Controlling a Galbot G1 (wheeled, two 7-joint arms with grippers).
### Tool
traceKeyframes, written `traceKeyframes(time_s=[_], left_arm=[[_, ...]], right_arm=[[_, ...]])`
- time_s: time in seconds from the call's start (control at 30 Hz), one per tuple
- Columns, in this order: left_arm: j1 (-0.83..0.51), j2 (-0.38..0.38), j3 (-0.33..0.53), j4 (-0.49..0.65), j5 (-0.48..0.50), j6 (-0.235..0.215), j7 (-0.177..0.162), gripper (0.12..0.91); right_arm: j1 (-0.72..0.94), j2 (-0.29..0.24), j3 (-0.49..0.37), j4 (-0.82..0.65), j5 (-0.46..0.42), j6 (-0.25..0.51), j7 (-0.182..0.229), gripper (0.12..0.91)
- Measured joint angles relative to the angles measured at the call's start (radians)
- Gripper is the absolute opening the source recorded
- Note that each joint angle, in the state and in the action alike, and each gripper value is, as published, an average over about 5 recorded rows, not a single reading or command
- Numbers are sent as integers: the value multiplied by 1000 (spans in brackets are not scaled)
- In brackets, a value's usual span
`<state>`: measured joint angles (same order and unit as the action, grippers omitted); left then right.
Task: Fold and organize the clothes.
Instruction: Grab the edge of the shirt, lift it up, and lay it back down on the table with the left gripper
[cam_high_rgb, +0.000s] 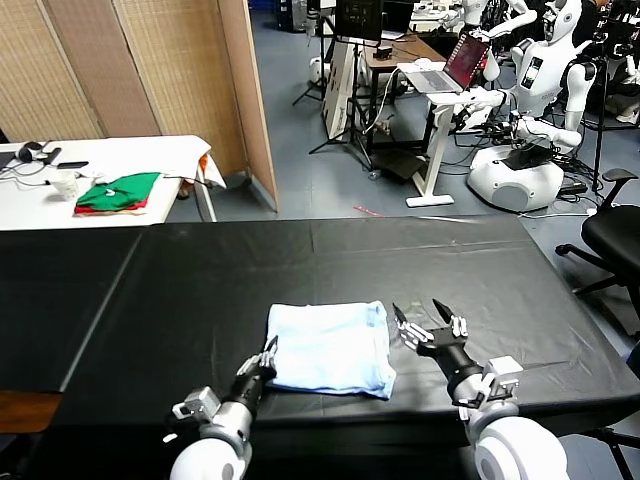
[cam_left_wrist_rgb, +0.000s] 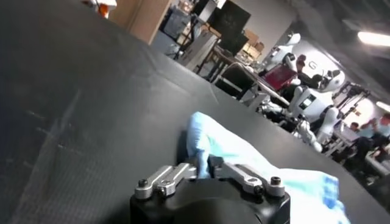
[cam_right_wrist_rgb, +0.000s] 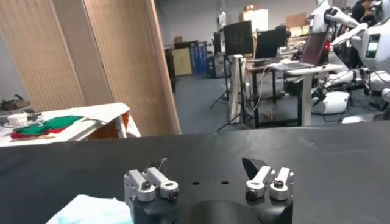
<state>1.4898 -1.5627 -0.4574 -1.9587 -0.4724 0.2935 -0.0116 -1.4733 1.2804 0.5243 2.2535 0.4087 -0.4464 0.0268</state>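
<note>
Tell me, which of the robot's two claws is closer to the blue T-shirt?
Left. The left gripper is closing on the blue T-shirt at its near left edge; the right gripper hovers open just off the shirt's right side, not touching.

You're looking at one pale sky-blue T-shirt (cam_high_rgb: 328, 347), thin and soft, folded into a rough rectangle and lying flat on the black worktop (cam_high_rgb: 200, 290) near its front edge, about midway along it. Its surface is lightly rumpled, the far right corner bunched into a small ruffle and the near right corner sagging outward. In your left wrist view the near left corner (cam_left_wrist_rgb: 201, 143) is puckered up.
</note>
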Motion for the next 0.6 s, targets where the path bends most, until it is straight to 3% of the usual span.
traceKeyframes(time_s=[0.17,0.3,0.6], left_arm=[[21,41,-17,-34,143,-22,-6,178],[35,97,-56,-57,201,-35,-20,178],[78,307,-229,-80,291,-76,-30,178]], right_arm=[[8,-6,7,-24,-20,-1,0,907],[22,-5,-1,-53,-27,-1,-2,907],[45,7,-23,-101,-30,-1,-3,907]])
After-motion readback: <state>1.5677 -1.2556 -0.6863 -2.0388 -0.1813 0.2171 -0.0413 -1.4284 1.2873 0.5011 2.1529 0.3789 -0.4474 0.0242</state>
